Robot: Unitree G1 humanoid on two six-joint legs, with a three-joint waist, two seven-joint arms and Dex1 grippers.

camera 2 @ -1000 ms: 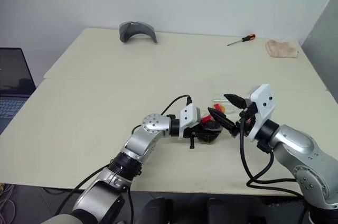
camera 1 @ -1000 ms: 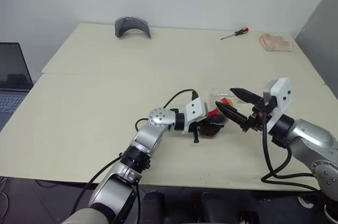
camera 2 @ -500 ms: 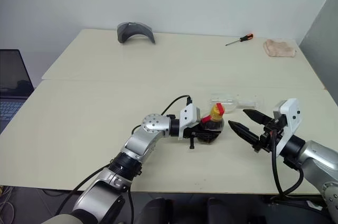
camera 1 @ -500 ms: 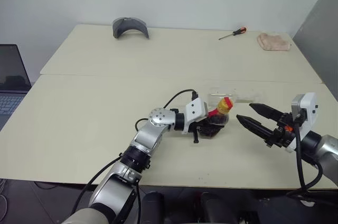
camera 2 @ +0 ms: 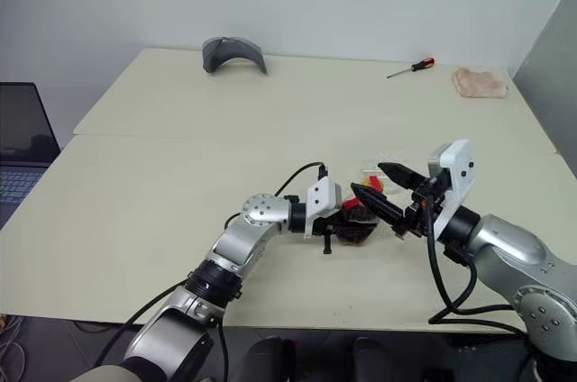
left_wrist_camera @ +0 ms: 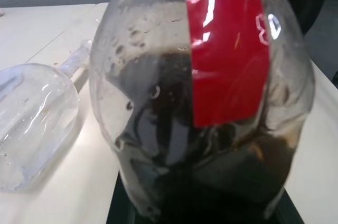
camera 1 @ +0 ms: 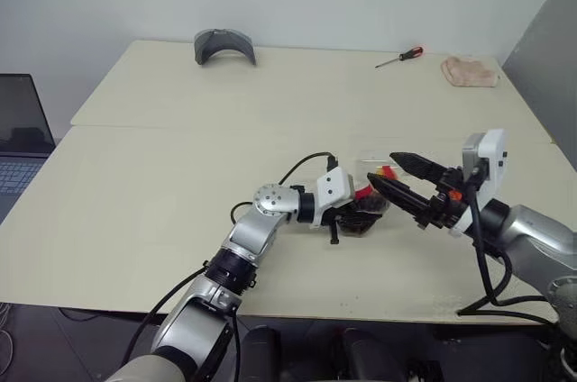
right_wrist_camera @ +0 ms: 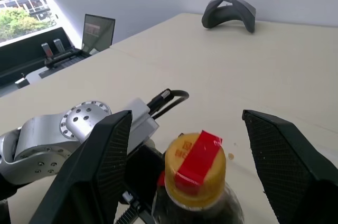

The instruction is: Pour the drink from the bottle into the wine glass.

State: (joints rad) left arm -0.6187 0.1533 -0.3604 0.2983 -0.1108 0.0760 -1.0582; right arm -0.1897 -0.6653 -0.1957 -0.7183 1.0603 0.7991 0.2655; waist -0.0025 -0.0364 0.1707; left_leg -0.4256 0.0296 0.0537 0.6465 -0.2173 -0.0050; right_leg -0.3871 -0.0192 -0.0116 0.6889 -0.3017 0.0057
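Two arms meet near the front edge of the tabletop (camera 1: pixel 180 157), a little toward its right side. The left gripper (camera 1: pixel 353 211) comes in sideways and is clamped tight on the bulbous body of the bottle (camera 1: pixel 368 206), which stands upright with the dark drink (left_wrist_camera: pixel 174 145) filling its lower part. A red strip (right_wrist_camera: pixel 196 156) runs over the yellow cap (right_wrist_camera: pixel 195 174) and down the bottle's side. The right gripper (camera 1: pixel 397 179) reaches in from the right at cap height, its two black fingers (right_wrist_camera: pixel 100 155) spread wide, one on each side of the cap and not touching it. The wine glass (left_wrist_camera: pixel 31 123) lies on its side on the tabletop just behind the bottle, bowl and stem flat, and looks empty. Along the far edge a grey curved piece (camera 1: pixel 224 45) sits toward the left corner, while a red-handled screwdriver (camera 1: pixel 400 58) and a crumpled beige cloth (camera 1: pixel 470 71) lie toward the far right corner. An open laptop (camera 1: pixel 20 139) stands off the table's left edge.
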